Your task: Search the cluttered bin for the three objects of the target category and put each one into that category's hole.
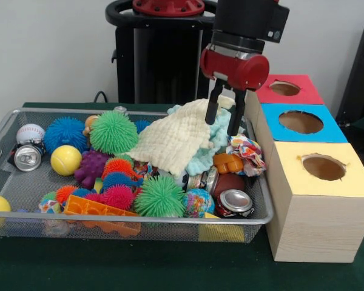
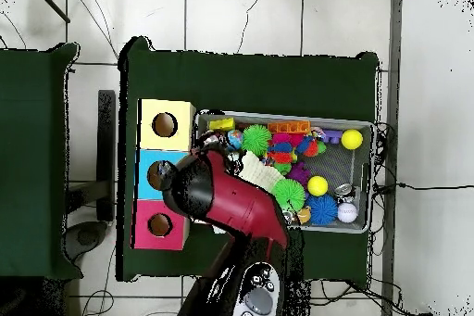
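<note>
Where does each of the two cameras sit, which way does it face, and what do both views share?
Front view: sits across the table, facing the pedestal; the arm descends to the gripper, its black fingers spread around a cream cloth over the bin.
Overhead view: sits above, looking straight down, robot base at the bottom; the red arm covers the gripper.
Shared: the bin, the cloth, and the yellow, blue and red hole boxes.

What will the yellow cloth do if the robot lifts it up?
The yellow cloth would probably go floppy and droop, since it already lies in soft folds over the toys. It looks light, so the tool at its top corner could likely raise it easily. Its hanging edge might drag the green spiky ball beside it, which would probably roll.
</note>
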Robot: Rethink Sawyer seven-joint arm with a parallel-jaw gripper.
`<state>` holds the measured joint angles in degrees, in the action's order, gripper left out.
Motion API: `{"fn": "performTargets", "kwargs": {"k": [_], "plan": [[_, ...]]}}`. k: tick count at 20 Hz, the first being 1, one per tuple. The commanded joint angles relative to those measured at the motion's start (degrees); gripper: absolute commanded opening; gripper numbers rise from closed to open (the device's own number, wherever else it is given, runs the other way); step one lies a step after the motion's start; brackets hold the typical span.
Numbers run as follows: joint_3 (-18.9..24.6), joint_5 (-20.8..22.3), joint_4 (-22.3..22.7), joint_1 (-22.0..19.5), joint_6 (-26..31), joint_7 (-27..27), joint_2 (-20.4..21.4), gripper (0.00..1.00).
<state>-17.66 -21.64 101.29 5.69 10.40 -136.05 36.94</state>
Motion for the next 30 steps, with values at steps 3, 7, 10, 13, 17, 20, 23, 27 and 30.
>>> {"fn": "performTargets", "kwargs": {"k": [3, 7, 10, 13, 17, 20, 23, 27, 30], "plan": [[10.43, 4.88, 6.66, -3.85, -3.82, -3.66, -4.78, 1.00], [11.28, 5.91, 6.98, -4.81, -4.09, -3.80, -5.34, 1.00], [11.58, 6.37, 7.07, -5.01, -4.01, -4.15, -5.60, 1.00], [11.53, 6.24, 6.94, -4.78, -3.32, -4.56, -6.12, 1.00], [11.25, 5.79, 7.27, -4.25, -1.87, -5.14, -7.36, 1.00], [10.83, 5.43, 7.00, -4.10, -0.49, -5.18, -8.78, 1.00], [10.33, 4.74, 6.51, -3.55, 0.19, -5.80, -10.79, 1.00], [10.82, 4.40, 6.28, -4.03, 1.10, -5.75, -11.67, 1.00], [9.43, 4.54, 5.77, -3.09, 2.82, -5.49, -11.95, 1.00]]}}
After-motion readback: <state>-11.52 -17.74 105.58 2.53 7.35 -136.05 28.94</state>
